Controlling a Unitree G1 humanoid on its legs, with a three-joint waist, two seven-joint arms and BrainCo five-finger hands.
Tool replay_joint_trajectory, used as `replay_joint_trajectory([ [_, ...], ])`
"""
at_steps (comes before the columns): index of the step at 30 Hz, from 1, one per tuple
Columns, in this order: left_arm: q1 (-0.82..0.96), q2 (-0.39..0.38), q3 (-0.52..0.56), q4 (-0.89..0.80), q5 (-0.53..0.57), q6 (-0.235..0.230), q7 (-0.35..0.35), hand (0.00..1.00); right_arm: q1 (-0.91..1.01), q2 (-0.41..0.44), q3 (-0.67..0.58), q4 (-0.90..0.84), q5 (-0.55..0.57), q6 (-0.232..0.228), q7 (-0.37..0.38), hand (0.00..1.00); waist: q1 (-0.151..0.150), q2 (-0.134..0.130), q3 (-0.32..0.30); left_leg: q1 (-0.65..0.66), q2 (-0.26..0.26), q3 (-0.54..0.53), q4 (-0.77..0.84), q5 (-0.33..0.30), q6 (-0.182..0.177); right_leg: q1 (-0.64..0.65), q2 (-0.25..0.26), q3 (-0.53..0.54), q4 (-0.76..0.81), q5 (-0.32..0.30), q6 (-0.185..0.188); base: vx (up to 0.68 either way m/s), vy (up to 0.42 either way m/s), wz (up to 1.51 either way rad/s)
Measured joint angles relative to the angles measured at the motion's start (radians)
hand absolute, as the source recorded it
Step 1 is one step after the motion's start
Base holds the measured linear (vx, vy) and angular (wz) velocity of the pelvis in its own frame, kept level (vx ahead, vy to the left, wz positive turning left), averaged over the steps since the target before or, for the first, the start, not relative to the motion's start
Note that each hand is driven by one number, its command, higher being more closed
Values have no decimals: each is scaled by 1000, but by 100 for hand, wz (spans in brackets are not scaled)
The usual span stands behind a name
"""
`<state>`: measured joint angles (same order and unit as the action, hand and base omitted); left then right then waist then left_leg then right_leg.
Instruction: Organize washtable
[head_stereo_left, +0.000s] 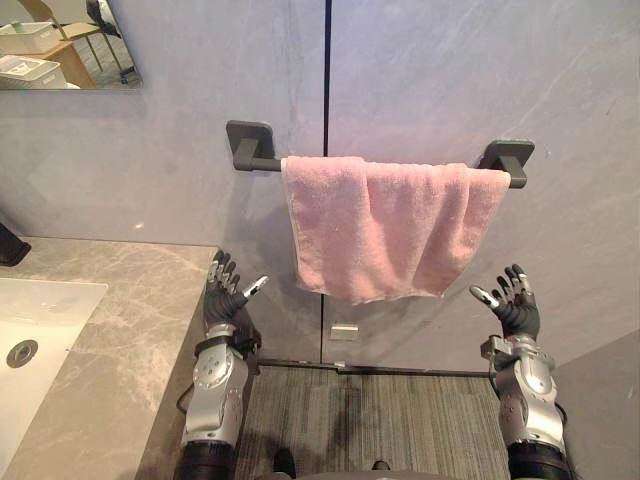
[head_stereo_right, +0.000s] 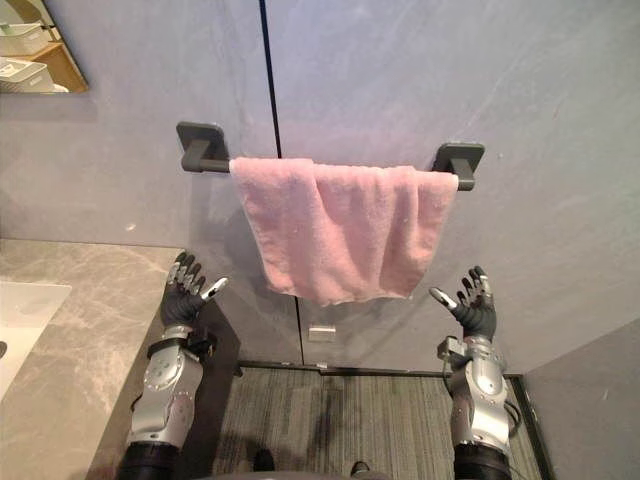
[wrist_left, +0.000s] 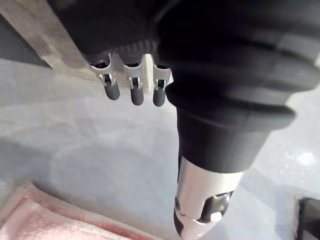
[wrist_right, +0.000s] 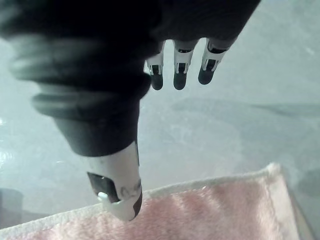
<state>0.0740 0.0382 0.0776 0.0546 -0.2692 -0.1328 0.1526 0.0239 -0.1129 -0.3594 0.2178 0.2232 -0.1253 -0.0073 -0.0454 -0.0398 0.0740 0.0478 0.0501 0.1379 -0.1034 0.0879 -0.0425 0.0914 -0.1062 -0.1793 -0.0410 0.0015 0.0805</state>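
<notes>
Grey stone-look wall (head_stereo_left: 450, 80) with a dark towel bar (head_stereo_left: 260, 162) on it, and the pink towel (head_stereo_left: 385, 225) is draped over the bar, a bit bunched. The left hand (head_stereo_left: 222, 298) and right hand (head_stereo_left: 515, 308) are raised below it, one each side, fingers loose and spread, holding nothing. There's a marble counter (head_stereo_left: 120, 320) with a white sink (head_stereo_left: 40, 340) on the left and a striped grey floor (head_stereo_left: 400, 420) below.

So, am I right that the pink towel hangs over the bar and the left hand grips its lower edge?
Not quite: the towel hangs over the bar, but the left hand is open and clear of it, as the left eye view shows.
</notes>
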Motion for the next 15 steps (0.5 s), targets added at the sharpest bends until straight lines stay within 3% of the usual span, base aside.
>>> replay_joint_trajectory([
  [8,157,-35,-48,-12,18,7,-62,0,170,81,38,-70,-179,5,-9,0,3,11,1,4,-1,-2,0,0,0,3,-2,-3,4,-2,0,0,0,0],
  [15,208,-35,-131,202,74,20,-129,0,266,109,203,26,-318,18,8,0,5,20,2,24,4,-4,0,-9,-8,27,-2,-11,1,-7,1,0,0,0],
])
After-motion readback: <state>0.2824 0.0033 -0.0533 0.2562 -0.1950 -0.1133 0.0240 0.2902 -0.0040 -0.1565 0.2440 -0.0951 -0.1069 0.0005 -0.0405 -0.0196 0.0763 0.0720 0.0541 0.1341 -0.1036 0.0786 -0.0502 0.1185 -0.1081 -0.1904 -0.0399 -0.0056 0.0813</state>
